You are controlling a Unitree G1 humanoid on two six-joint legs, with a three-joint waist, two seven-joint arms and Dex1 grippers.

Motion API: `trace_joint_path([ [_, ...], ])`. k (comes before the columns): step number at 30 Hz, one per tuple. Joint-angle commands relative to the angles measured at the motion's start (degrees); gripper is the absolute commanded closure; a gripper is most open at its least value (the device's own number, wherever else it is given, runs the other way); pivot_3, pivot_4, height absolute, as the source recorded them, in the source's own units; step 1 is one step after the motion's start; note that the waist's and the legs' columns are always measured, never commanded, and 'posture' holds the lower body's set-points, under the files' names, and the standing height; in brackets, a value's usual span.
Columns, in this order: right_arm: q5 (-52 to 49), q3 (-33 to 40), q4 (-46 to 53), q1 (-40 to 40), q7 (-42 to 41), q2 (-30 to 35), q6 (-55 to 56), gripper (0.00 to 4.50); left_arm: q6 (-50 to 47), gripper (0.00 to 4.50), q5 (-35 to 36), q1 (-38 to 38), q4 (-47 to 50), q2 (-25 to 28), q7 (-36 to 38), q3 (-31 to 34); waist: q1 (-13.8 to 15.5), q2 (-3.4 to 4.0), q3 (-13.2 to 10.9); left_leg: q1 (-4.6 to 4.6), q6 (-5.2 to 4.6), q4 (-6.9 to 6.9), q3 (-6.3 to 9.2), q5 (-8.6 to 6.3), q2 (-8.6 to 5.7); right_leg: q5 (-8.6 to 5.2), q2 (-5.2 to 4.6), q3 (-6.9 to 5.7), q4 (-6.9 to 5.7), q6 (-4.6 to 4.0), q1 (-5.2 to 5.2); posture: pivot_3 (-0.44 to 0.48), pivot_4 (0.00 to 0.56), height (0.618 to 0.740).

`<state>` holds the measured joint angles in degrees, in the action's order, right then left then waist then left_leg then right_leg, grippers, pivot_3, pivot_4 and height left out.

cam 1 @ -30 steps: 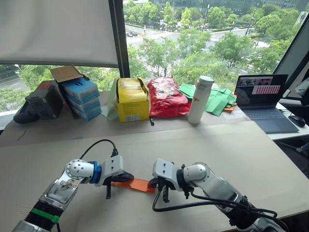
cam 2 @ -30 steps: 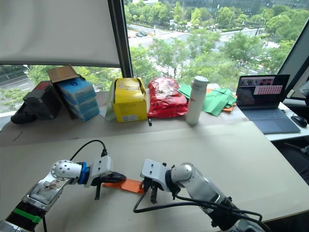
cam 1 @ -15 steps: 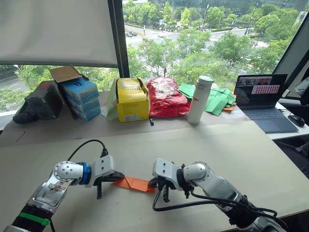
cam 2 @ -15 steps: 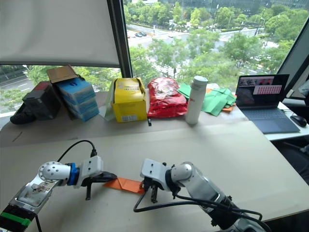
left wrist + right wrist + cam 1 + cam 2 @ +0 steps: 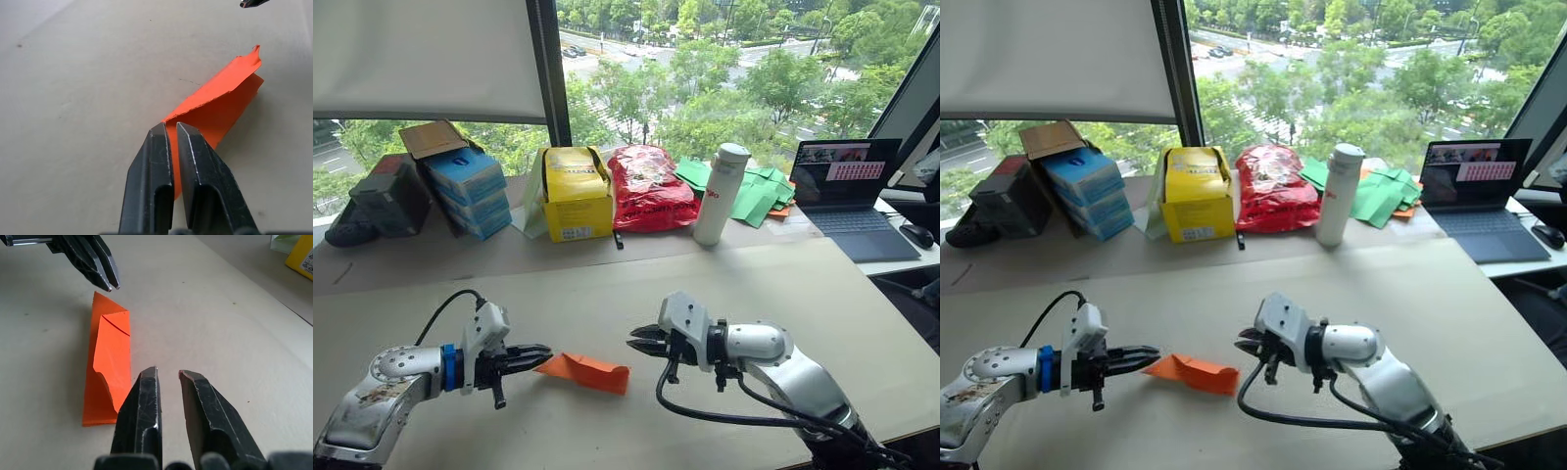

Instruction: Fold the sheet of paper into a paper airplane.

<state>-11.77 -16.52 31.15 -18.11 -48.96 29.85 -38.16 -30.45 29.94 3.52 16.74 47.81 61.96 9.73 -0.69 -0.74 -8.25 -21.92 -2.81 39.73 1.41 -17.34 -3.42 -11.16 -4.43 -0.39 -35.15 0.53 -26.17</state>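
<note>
The sheet of paper (image 5: 585,370) is a folded bright orange wedge lying on the beige table (image 5: 783,294) between my two grippers, and nothing holds it. In the left wrist view its far end (image 5: 222,95) curls up a little. My left gripper (image 5: 545,352) hovers just off the paper's pointed left end, with its fingers (image 5: 159,147) closed to a thin slit and empty. My right gripper (image 5: 634,339) hangs a short way right of the paper's square end. Its fingers (image 5: 146,396) are slightly parted with nothing between them. The paper (image 5: 108,357) lies flat beside them.
Along the back edge by the window stand blue boxes (image 5: 465,191), a yellow box (image 5: 576,193), a red plastic bag (image 5: 651,188), a white bottle (image 5: 722,193) and green paper pieces (image 5: 754,191). A laptop (image 5: 850,191) sits at the back right.
Both grippers have lifted off the paper and drawn apart, the left one leftward and the right one up and rightward. The paper now lies free. The camera has shifted too.
</note>
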Motion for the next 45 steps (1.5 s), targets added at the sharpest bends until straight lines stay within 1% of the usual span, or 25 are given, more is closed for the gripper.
trace_joint_path([
  [1, -5.53, 1.68, 5.01, 2.03, -3.15, 1.82, -0.79, 2.31, -2.84, 2.66, 3.65, 2.21, 4.23, 2.20, 0.52, 4.36, 0.05, -0.01, -0.01, 0.00, -0.02, -0.01, 0.01, -0.01, 0.01, 0.00, 0.00, -0.01, 0.02, 0.00, 0.01, 0.000, 0.150, 0.740],
  [4, -11.01, 1.58, 6.65, 3.32, -6.31, 3.28, -3.18, 1.24, -4.89, 1.63, 5.52, 3.13, 5.81, 3.27, 1.08, 5.12, 0.30, 0.00, -0.03, 0.03, -0.16, 0.03, 0.00, -0.09, 0.00, 0.03, -0.06, -0.03, 0.02, -0.03, 0.09, 0.000, 0.150, 0.740],
  [5, -12.41, 0.94, 6.51, 3.72, -7.40, 3.64, -3.59, 0.89, -5.27, 1.28, 5.86, 3.23, 6.23, 3.65, 1.33, 4.96, 0.38, 0.00, -0.03, 0.10, -0.38, 0.04, 0.00, -0.22, 0.00, 0.05, -0.07, -0.02, 0.01, -0.05, 0.15, 0.000, 0.150, 0.740],
  [7, -14.08, -1.71, 4.78, 3.58, -10.46, 4.40, -3.74, 0.23, -5.45, 0.61, 5.79, 2.80, 6.64, 3.68, 1.09, 4.25, 0.39, -0.01, -0.04, 0.20, -0.40, 0.06, 0.00, -0.22, 0.02, 0.13, -0.04, -0.03, 0.01, -0.09, 0.23, 0.000, 0.150, 0.740],
  [8, -14.45, -2.62, 3.97, 3.26, -11.41, 4.58, -3.48, 0.00, -5.50, 0.25, 5.70, 2.54, 6.73, 3.56, 0.87, 3.96, 0.40, -0.01, -0.04, 0.30, -0.37, 0.06, 0.01, -0.20, 0.05, 0.15, -0.02, -0.04, 0.01, -0.12, 0.33, 0.000, 0.150, 0.740],
  [9, -14.82, -3.27, 2.81, 2.46, -11.84, 4.19, -3.45, 0.00, -5.57, 0.02, 5.75, 2.22, 6.81, 3.45, 0.77, 3.65, 0.40, -0.01, -0.04, 0.43, -0.35, 0.05, 0.00, -0.19, 0.07, 0.15, -0.01, -0.06, 0.00, -0.12, 0.44, 0.000, 0.150, 0.740],
  [12, -16.85, -4.61, -0.68, 0.14, -12.85, 2.78, -5.30, 0.00, -5.78, 0.02, 6.24, 1.49, 7.11, 3.33, 0.73, 2.94, 0.31, 0.01, -0.07, 0.77, -0.34, 0.03, 0.01, -0.18, 0.14, 0.15, 0.03, -0.11, 0.02, -0.14, 0.81, 0.000, 0.150, 0.740],
  [18, -12.91, -8.20, -10.51, -5.64, -10.46, -4.73, -2.05, 0.00, -4.60, 0.02, 5.72, 1.05, 6.52, 3.21, 1.11, 2.03, 0.04, 0.00, -0.08, 0.80, -0.30, 0.01, 0.02, -0.17, 0.13, 0.15, 0.04, -0.12, 0.01, -0.16, 0.80, 0.000, 0.150, 0.740],
  [20, -12.30, -8.62, -12.61, -6.77, -10.08, -6.05, -1.55, 0.00, -4.24, 0.02, 5.64, 0.84, 6.20, 3.17, 1.13, 1.93, 0.04, 0.00, -0.08, 0.77, 0.04, 0.00, 0.02, 0.02, 0.11, 0.16, 0.03, -0.12, 0.02, -0.16, 0.77, 0.000, 0.150, 0.740],
  [26, -10.69, -7.49, -17.86, -8.56, -6.87, -9.25, -0.90, 0.00, -3.32, 0.02, 5.26, 0.49, 5.68, 2.92, 0.92, 1.49, 0.15, 0.00, -0.08, 0.76, 0.02, 0.01, 0.02, 0.00, 0.06, 0.16, 0.00, -0.11, 0.06, -0.16, 0.80, 0.000, 0.150, 0.740],
  [31, -9.16, -6.01, -21.99, -10.36, -5.11, -10.59, 1.35, 0.00, -2.76, 0.02, 4.92, 0.58, 5.46, 2.59, 0.94, 1.48, 0.04, 0.00, -0.08, 0.77, 0.07, 0.00, 0.02, 0.03, 0.06, 0.16, 0.02, -0.10, -0.02, -0.16, 0.77, 0.000, 0.150, 0.740],
  [34, -10.77, -5.03, -19.96, -10.67, -7.62, -9.97, 2.91, 0.00, -2.56, 0.02, 4.76, 0.58, 5.37, 2.49, 1.07, 1.57, 0.01, 0.00, -0.08, 0.76, 0.08, 0.00, 0.02, 0.04, 0.06, 0.16, 0.03, -0.10, -0.04, -0.16, 0.73, 0.000, 0.150, 0.740],
  [37, -13.91, -4.72, -15.51, -10.39, -10.29, -9.01, 1.47, 0.00, -2.53, 0.02, 4.99, 0.86, 5.58, 2.63, 1.12, 1.89, 0.01, 0.01, -0.08, 0.76, 0.07, 0.00, 0.02, 0.03, 0.06, 0.16, 0.03, -0.11, -0.02, -0.16, 0.73, 0.000, 0.150, 0.740],
  [40, -16.50, -8.64, -9.11, -8.96, -14.59, -6.38, -1.00, 0.00, -2.84, 0.02, 5.17, 1.42, 6.38, 2.69, 0.76, 1.95, 0.02, 0.01, -0.08, 0.76, 0.03, 0.00, 0.02, 0.01, 0.06, 0.16, 0.02, -0.12, 0.00, -0.16, 0.75, 0.000, 0.150, 0.740],
  [42, -15.65, -11.64, -8.20, -8.33, -15.46, -5.13, -1.56, 0.00, -3.66, 0.02, 5.70, 0.99, 7.05, 2.68, 0.32, 1.75, 0.01, 0.00, -0.08, 0.77, -0.03, 0.00, 0.02, -0.03, 0.08, 0.16, 0.03, -0.13, 0.02, -0.16, 0.78, 0.000, 0.150, 0.740],
  [45, -13.57, -13.99, -8.64, -7.67, -14.48, -4.93, -1.21, 0.00, -4.25, 0.02, 6.15, 0.80, 7.33, 3.01, 0.33, 1.71, 0.01, 0.01, -0.08, 0.77, -0.26, 0.03, 0.01, -0.16, 0.07, 0.16, 0.02, -0.12, 0.00, -0.16, 0.78, 0.000, 0.150, 0.740],
])
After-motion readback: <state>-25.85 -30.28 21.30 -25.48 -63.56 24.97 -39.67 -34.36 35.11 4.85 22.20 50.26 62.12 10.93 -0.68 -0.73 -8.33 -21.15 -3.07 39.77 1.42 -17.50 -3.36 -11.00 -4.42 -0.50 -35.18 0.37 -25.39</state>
